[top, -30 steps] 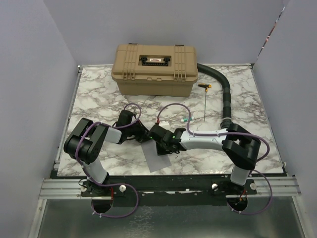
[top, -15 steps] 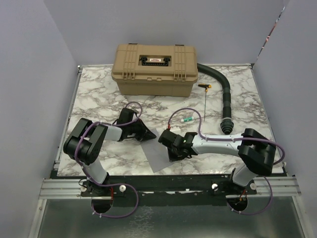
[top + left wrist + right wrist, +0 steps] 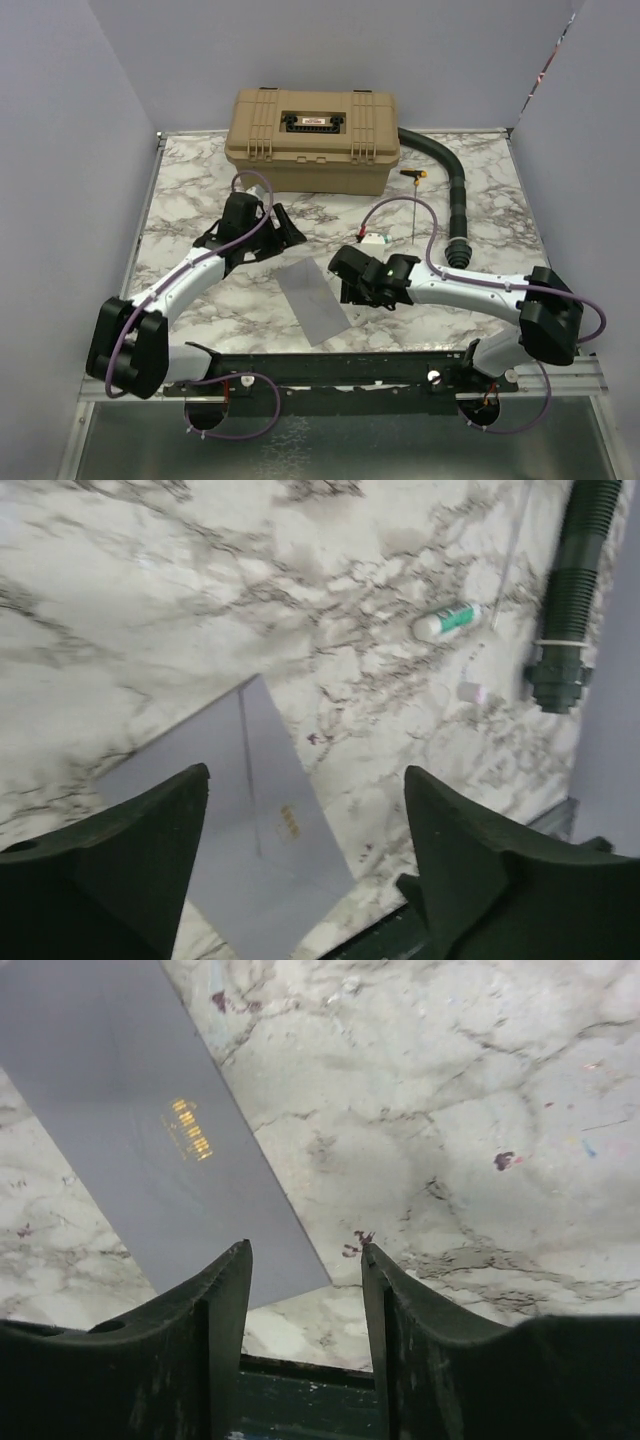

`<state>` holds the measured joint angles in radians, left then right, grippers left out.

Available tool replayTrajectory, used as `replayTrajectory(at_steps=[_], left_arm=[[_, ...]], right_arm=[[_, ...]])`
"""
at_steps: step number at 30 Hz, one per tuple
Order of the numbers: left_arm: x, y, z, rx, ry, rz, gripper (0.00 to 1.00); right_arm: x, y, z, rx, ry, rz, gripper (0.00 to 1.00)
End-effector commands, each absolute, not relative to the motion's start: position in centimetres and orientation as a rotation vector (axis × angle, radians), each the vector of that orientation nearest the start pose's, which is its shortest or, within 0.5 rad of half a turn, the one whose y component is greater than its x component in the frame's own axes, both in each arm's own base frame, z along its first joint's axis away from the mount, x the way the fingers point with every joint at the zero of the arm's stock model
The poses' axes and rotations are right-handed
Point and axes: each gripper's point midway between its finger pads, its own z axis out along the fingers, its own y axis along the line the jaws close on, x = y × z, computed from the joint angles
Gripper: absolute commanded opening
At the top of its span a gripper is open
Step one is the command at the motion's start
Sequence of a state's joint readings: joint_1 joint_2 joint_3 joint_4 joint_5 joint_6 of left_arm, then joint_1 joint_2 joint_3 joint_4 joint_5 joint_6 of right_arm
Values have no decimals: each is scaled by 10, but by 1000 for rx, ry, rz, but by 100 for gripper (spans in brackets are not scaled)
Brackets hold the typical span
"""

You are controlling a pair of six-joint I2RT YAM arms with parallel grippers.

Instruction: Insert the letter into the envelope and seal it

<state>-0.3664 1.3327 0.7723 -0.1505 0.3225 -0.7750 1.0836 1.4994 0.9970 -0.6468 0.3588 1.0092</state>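
Both arms have unfolded since a moment ago. The left tool [image 3: 305,775] has drawn back from the envelope [image 3: 312,300] toward the tan hard case [image 3: 312,140], and the right arm's elbow has swung out to the right. The envelope lies flat on the white, grey-veined marble desk [image 3: 190,195] near its front edge, long side running diagonally, between the two tools. It is smooth grey-lavender paper with a faint straight crease and a small gold printed mark [image 3: 188,1128].

The left tool's dark, wedge-shaped fingers [image 3: 130,850] stand wide apart with nothing between them. The right tool [image 3: 305,1247] is just beside the envelope's right edge. Its black, scuffed fingers are parted by a narrower gap and also hold nothing; whether they touch the paper cannot be told.

The case is ribbed moulded plastic with a black handle on its lid. A black corrugated hose [image 3: 455,195] curves from the case's right end down the desk. A small green-and-white tube [image 3: 447,621] lies near it.
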Motion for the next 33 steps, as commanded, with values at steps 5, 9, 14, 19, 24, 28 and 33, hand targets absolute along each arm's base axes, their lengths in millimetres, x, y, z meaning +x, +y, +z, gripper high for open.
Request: replayTrajectory(at_steps=[5,9,14,19,24,28,33], left_arm=[[283,-124,120,-294,2343,-431,99],[282,-118,132,-278,2295,-410,99],[284,-117,139,-280,2254,-414,99],[287,-117,139,-280,2239,-419,99],[286,-119,134,-282,2250,-426,99],[285,-120,126,-280,2274,-428,99],[288,-121,124,-279,2280,-424,99]], right_arm=[[219,198,79,323,2517,59,65],[255,174,81,440,2463,51,67],[300,165,93,629,2346,-33,68],[338,173,85,733,2317,-92,67],[351,170,60,856,2321,-163,58],[357,169,45,894,2334,-175,55],[364,167,31,902,2348,-183,54]])
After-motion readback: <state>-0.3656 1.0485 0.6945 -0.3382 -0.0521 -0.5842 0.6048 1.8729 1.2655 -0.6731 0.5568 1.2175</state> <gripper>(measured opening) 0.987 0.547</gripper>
